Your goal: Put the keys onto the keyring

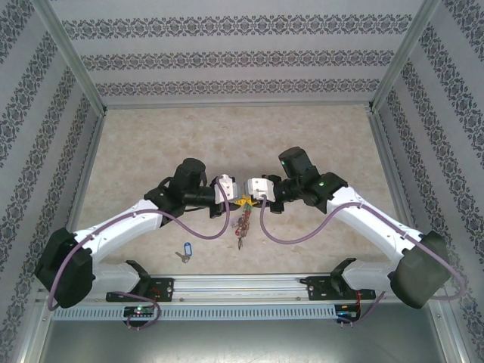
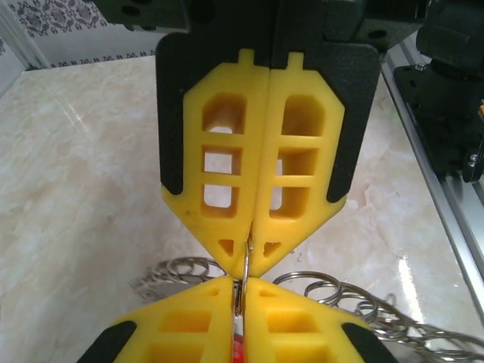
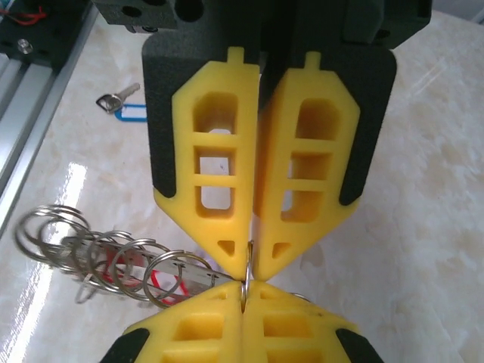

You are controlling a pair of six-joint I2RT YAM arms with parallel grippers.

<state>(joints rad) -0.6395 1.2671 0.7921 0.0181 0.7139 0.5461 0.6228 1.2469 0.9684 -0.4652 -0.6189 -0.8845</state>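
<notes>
No legible text — none anywhere

Keyring (image 3: 113, 261) largely hidden behind yellow fingers (image 3: 219, 174); red tag (image 3: 156, 284) half covered. Top view: hanging keys (image 1: 241, 227) too small to tell apart.

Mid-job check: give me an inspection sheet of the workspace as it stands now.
Surface: pale marbled table, glossy.
Job's things: keyring held between the grippers, a red tag among its rings; blue-tagged key lies loose near the left arm's base.
Clutter: nothing seen.
Grippers: left gripper and right gripper both shut, tip to tip, pinching one thin metal loop of the keyring.
Cables: purple cable loops under each wrist, close to the keyring.
Surroundings: patterned walls, aluminium frame.
</notes>
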